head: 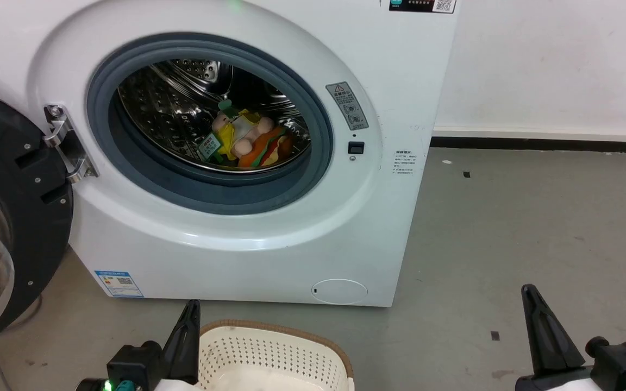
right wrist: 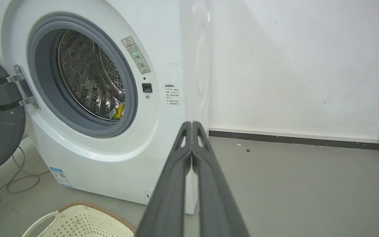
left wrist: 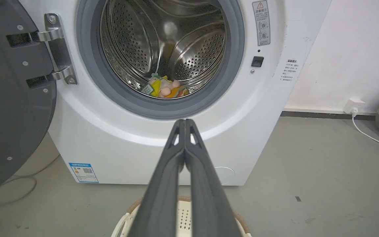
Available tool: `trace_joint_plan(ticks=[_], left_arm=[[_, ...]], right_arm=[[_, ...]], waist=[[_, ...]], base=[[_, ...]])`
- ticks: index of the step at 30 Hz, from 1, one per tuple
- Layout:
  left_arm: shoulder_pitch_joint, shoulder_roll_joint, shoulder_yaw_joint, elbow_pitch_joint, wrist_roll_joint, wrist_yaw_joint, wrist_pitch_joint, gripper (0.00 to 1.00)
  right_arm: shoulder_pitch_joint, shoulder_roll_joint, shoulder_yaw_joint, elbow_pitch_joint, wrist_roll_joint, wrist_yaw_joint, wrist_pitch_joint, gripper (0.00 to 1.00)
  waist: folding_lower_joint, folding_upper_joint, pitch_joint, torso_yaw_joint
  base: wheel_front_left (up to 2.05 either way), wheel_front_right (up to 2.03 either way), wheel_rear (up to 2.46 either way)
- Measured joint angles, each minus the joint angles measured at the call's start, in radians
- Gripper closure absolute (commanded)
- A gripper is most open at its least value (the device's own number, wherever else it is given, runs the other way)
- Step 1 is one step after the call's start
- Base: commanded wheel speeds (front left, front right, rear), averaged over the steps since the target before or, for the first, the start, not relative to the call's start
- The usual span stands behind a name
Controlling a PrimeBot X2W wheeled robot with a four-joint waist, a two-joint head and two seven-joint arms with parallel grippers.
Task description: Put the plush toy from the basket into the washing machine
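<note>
My left pincer has its two dark fingers pressed together from tip to base, pinching nothing. In its wrist view it points at the white front panel just under the porthole. My right pincer is pressed together and bare in the same way, and it aims at the right front corner of the washing machine. In the head view both sit low at the bottom edge, with the left one just beside the left end of the basket. The basket stands on the grey floor close in front of the washer, showing its brown woven-look rim and cream perforated wall. The plush toy is inside the machine, lying on the bottom of the steel drum behind the grey rubber ring. I see its pink limbs, yellow top and orange burger layers, with the green tag at its left. The black-framed door hangs wide open on its hinge at the left.
</note>
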Motion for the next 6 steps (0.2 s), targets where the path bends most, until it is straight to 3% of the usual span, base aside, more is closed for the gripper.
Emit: trace_joint_plan(ticks=[6], left_arm=[[-0.002,-0.013,0.015,-0.002,0.021,-0.011,0.016,1.0]], right_arm=[[-0.004,0.0,0.001,0.002,-0.003,0.0,0.014,1.0]], waist=[[0.0,0.0,0.001,-0.003]], base=[[0.0,0.0,0.0]])
